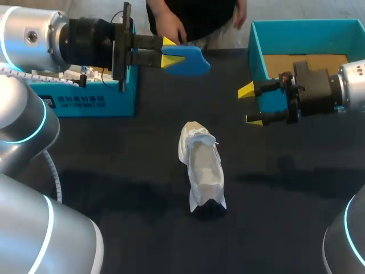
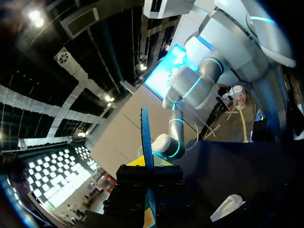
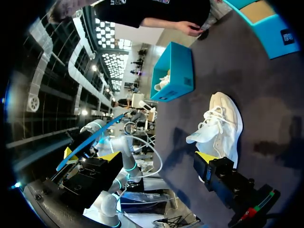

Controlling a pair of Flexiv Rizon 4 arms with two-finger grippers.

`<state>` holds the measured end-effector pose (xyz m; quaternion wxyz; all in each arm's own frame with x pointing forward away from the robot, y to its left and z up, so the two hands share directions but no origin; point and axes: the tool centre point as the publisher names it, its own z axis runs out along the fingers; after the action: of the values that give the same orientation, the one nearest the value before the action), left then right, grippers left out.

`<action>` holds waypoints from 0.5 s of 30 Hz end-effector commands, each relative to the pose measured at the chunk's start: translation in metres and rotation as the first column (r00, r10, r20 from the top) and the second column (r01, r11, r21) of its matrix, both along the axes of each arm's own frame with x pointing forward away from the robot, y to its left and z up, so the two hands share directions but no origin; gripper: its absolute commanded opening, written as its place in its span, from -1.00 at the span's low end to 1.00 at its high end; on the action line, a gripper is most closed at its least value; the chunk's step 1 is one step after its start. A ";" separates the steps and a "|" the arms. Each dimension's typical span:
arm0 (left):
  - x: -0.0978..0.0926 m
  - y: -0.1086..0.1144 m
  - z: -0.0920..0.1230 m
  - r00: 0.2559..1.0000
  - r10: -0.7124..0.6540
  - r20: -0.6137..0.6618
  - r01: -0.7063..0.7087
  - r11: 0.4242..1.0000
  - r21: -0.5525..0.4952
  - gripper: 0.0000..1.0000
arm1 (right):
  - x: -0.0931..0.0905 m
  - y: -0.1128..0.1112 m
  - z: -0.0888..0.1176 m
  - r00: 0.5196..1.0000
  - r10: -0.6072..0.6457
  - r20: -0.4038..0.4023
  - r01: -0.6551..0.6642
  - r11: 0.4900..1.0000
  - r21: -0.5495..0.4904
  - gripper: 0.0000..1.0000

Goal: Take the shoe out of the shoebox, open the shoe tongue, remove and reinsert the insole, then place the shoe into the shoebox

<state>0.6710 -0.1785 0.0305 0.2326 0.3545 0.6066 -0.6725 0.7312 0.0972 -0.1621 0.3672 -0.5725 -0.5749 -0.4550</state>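
Shoe point(image 1: 202, 171) sits on the dark table, out of its box, sole down as far as I can judge, with its laces showing. Left of the shoe and farther back is a teal box point(image 1: 85, 103). Above and left of the shoe, my left gripper point(image 1: 168, 54) is clamped on one end of the blue insole point(image 1: 191, 60), and the rest juts free toward the right. I judge the insole thin, light and bendy, so its free end may flex when fed in. The shoe looks light, with a soft upper and a firmer sole. I would grip it across the heel collar, since it may slide on the table. Right of the shoe, my right gripper point(image 1: 251, 104) hangs with fingers spread and empty, just before the shoebox point(image 1: 256, 57).
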 end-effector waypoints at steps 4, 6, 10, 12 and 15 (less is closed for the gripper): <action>0.002 -0.001 -0.001 0.935 0.024 0.353 -0.008 0.999 -0.048 -1.00 | 0.000 0.001 0.000 1.000 -0.002 0.000 0.002 1.000 0.000 1.00; 0.002 -0.001 -0.001 0.935 0.024 0.353 -0.008 0.999 -0.048 -1.00 | 0.000 0.001 0.000 1.000 -0.002 0.000 0.002 1.000 0.000 1.00; 0.002 -0.001 -0.001 0.935 0.024 0.353 -0.008 0.999 -0.048 -1.00 | 0.000 0.001 0.000 1.000 -0.002 0.000 0.002 1.000 0.000 1.00; 0.000 -0.003 -0.003 0.888 0.042 0.457 -0.024 0.999 -0.045 -1.00 | 0.000 0.001 0.000 1.000 -0.002 0.000 0.002 1.000 0.000 1.00; -0.003 -0.005 -0.015 0.812 0.074 0.579 -0.031 0.996 -0.084 -1.00 | 0.000 0.001 0.000 1.000 -0.002 0.000 0.002 1.000 0.000 1.00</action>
<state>0.6733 -0.1812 0.0258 0.3760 0.4848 0.5304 -0.5851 0.7311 0.0972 -0.1619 0.3671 -0.5725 -0.5749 -0.4549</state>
